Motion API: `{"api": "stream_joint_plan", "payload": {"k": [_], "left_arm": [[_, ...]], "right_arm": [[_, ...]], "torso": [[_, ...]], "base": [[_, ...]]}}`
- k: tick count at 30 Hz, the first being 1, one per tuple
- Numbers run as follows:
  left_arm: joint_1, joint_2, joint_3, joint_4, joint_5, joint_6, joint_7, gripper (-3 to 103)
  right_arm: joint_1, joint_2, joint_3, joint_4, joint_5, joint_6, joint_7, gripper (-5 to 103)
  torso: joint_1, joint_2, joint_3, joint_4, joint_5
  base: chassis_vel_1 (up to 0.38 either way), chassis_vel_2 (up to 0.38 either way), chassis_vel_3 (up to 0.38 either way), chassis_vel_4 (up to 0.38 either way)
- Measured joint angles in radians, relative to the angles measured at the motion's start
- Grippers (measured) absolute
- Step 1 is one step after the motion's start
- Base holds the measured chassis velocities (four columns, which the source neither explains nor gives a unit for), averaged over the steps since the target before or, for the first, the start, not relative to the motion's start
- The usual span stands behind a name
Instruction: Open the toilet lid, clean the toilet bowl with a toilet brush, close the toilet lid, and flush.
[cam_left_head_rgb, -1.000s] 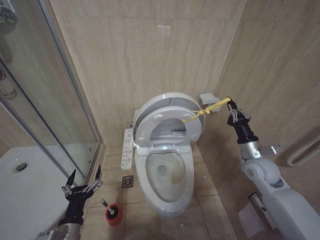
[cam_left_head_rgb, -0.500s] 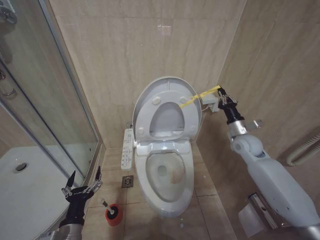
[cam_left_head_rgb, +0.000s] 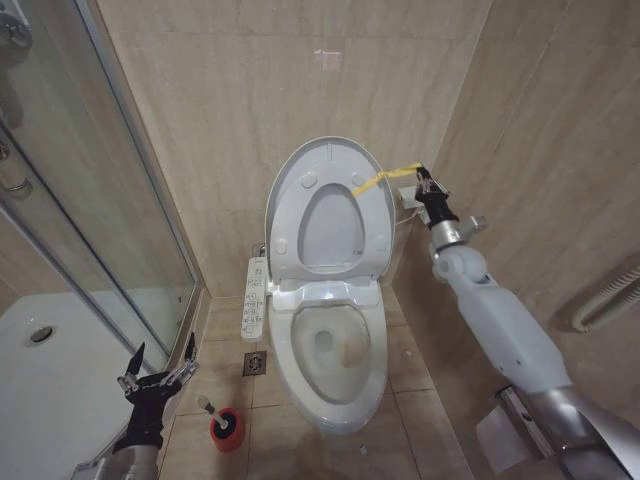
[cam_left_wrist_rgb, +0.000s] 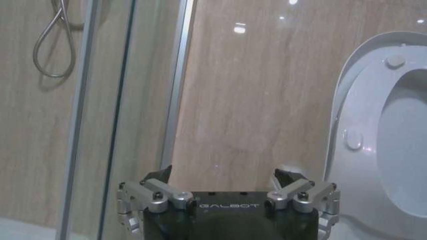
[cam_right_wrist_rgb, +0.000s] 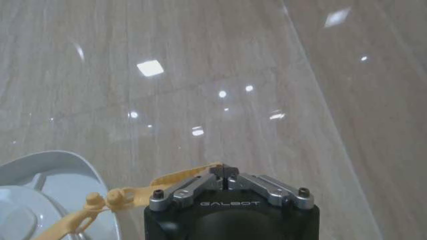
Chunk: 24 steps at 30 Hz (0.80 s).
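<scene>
Because the toilet lid (cam_left_head_rgb: 328, 215) is a broad, thin plastic shell on a rear hinge, it looks light and fairly stiff, though smooth enough to slip from a bare pinch; the yellow ribbon (cam_left_head_rgb: 384, 178) tied to the seat ring is the sensible place to take hold, being soft and easy to nip. The lid stands nearly upright against the tiled wall (cam_left_head_rgb: 250, 110), with the ring-shaped seat (cam_left_head_rgb: 330, 228) raised flat against it, above the toilet bowl (cam_left_head_rgb: 333, 345) with its brownish stain. The right gripper (cam_left_head_rgb: 424, 180) is up beside the lid's top edge, its fingers pressed together on the free end of the ribbon, which runs back to the seat ring; the right wrist view shows the same nip, fingertips meeting on the yellow strand. The left gripper (cam_left_head_rgb: 158, 368) waits low by the shower screen (cam_left_head_rgb: 120, 190), fingers spread wide and holding nothing, near the toilet brush (cam_left_head_rgb: 206, 405) resting in its red holder (cam_left_head_rgb: 227, 428) on the floor.
</scene>
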Motion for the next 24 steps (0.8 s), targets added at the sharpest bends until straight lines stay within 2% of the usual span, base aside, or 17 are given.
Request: {"api": "stream_joint_plan", "payload": {"k": [13, 17, 18, 19, 23, 24], "left_arm": [[-0.032, 0.016, 0.001, 0.037, -0.020, 0.001, 0.000, 100], [-0.033, 0.021, 0.003, 0.037, -0.023, 0.001, 0.000, 100], [-0.035, 0.022, 0.006, 0.037, -0.024, 0.001, 0.000, 100], [-0.035, 0.022, 0.006, 0.037, -0.024, 0.001, 0.000, 100], [-0.043, 0.016, 0.036, 0.037, -0.020, 0.002, 0.000, 100], [-0.043, 0.016, 0.036, 0.037, -0.020, 0.002, 0.000, 100]], "right_arm": [[0.124, 0.080, -0.059, -0.136, -0.037, -0.001, -0.010, 0], [0.073, 0.055, -0.052, -0.066, -0.036, -0.018, 0.015, 0], [0.051, 0.042, -0.047, -0.041, -0.036, -0.021, 0.021, 5], [0.051, 0.042, -0.047, -0.041, -0.036, -0.021, 0.021, 5], [-0.099, -0.036, 0.009, 0.121, -0.028, -0.020, 0.046, 5], [-0.099, -0.036, 0.009, 0.121, -0.028, -0.020, 0.046, 5]], "torso": [[0.000, 0.000, 0.000, 0.0005, 0.0001], [0.000, 0.000, 0.000, 0.0005, 0.0001], [0.000, 0.000, 0.000, 0.0004, 0.0002], [0.000, 0.000, 0.000, 0.0004, 0.0002], [0.000, 0.000, 0.000, 0.0001, 0.0006], [0.000, 0.000, 0.000, 0.0001, 0.0006]], "base": [[0.000, 0.000, 0.000, 0.000], [0.000, 0.000, 0.000, 0.000], [0.000, 0.000, 0.000, 0.000], [0.000, 0.000, 0.000, 0.000], [0.000, 0.000, 0.000, 0.000], [0.000, 0.000, 0.000, 0.000]]}}
